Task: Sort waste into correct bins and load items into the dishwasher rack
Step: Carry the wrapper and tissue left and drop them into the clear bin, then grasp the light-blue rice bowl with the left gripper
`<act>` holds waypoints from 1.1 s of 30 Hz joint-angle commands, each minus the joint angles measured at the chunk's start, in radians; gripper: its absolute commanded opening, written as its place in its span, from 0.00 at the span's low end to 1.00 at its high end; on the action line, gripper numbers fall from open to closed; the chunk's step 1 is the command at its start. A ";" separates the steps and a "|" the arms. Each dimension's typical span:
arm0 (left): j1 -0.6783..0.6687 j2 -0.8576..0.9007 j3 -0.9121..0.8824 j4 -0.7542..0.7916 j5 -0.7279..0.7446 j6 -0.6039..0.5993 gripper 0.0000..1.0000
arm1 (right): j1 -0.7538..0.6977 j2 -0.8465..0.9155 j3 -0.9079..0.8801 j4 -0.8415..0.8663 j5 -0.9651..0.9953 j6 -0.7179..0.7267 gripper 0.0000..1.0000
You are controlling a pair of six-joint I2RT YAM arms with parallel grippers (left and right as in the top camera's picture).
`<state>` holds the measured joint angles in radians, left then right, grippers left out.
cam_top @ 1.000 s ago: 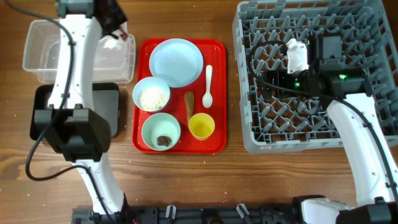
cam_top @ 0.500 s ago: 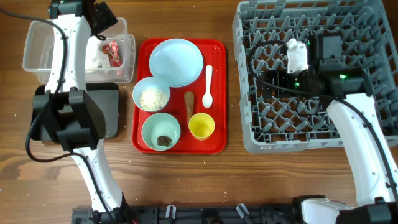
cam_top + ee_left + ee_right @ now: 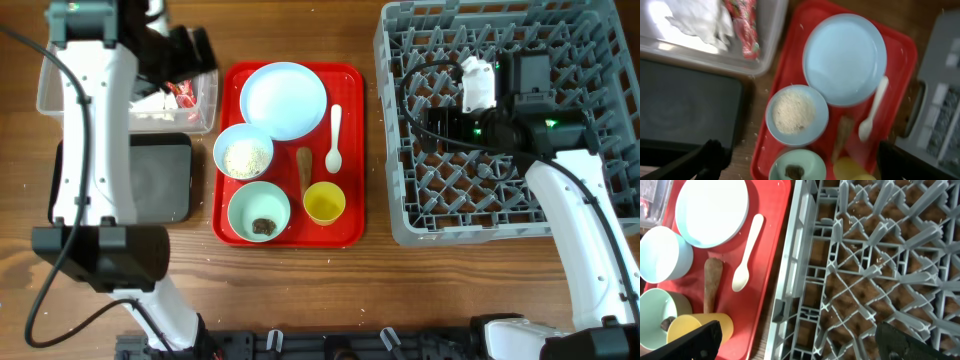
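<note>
Left jaws: released, spread wide, gripping nothing. Hanging above the far-left corner of the bench, over the clear tub [image 3: 771, 42]. In that thin, see-through tub, the red-and-white wrapper [image 3: 744, 25], glossy and crinkled, beside the crumpled white tissue [image 3: 695, 20], soft and matte. Just nearward of the tub, the black tray [image 3: 685, 110], shallow and dull.

Toward the right edge from there, the flat red tray [image 3: 350, 110], smooth plastic, carrying the remaining waste and every dish. Closest to the left jaws, the pale-blue bowl [image 3: 823, 117], round, with loose white rice grains [image 3: 792, 112] heaped dry inside. Beyond it, the brown cone-shaped food piece [image 3: 304, 165]: lies flat on the red tray, long axis running far edge to near edge, between that bowl and the white plastic spoon [image 3: 334, 140], roughly parallel to the spoon. Nearward again, the mint-green bowl [image 3: 240, 200] with the small dark-brown lump [image 3: 264, 227] in its bottom, and the small yellow cup [image 3: 324, 203], upright. At the tray's far end, the pale-blue plate [image 3: 283, 98], flat and shiny.

Probably the pale-blue rice bowl next: rightward and nearward of the left jaws, calling for a grip on its rim.

Right jaws: also released and empty, over the left part of the grey dishwasher rack [image 3: 600, 40], a stiff grid of upright pegs along the right edge. Closer to spoon and cup than to the bins.
</note>
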<state>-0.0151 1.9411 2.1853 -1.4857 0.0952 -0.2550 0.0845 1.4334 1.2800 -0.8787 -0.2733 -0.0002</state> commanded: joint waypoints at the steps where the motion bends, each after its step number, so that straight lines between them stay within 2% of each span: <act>1: -0.121 0.008 -0.085 -0.020 0.034 0.016 0.93 | 0.003 0.005 0.021 0.014 -0.021 0.013 1.00; 4: -0.212 0.008 -0.255 0.103 -0.012 0.007 0.85 | 0.003 0.005 0.021 0.019 -0.021 0.029 1.00; 9: -0.284 0.008 -0.596 0.488 -0.021 0.005 0.77 | 0.003 0.005 0.021 0.017 -0.021 0.029 1.00; 14: -0.302 0.010 -0.780 0.679 -0.021 0.005 0.61 | 0.003 0.006 0.021 0.017 -0.021 0.031 1.00; 15: -0.304 0.018 -0.811 0.710 -0.021 0.005 0.55 | 0.003 0.007 0.021 0.016 -0.021 0.031 1.00; 19: -0.305 0.034 -0.844 0.727 -0.022 0.005 0.40 | 0.003 0.007 0.021 0.014 -0.020 0.056 1.00; 21: -0.305 0.034 -0.844 0.735 -0.021 0.004 0.19 | 0.003 0.007 0.021 0.014 -0.021 0.055 1.00; 23: -0.306 0.034 -0.844 0.734 -0.021 0.004 0.04 | 0.003 0.008 0.021 0.014 -0.020 0.055 1.00; 27: -0.308 0.027 -0.827 0.702 0.014 0.003 0.04 | 0.003 0.009 0.021 0.014 -0.021 0.055 1.00; 33: -0.307 -0.049 -0.624 0.435 0.028 0.001 0.04 | 0.003 0.009 0.021 0.018 -0.021 0.056 1.00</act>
<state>-0.3187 1.9530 1.4532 -0.9665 0.0662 -0.2485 0.0845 1.4345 1.2800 -0.8654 -0.2779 0.0418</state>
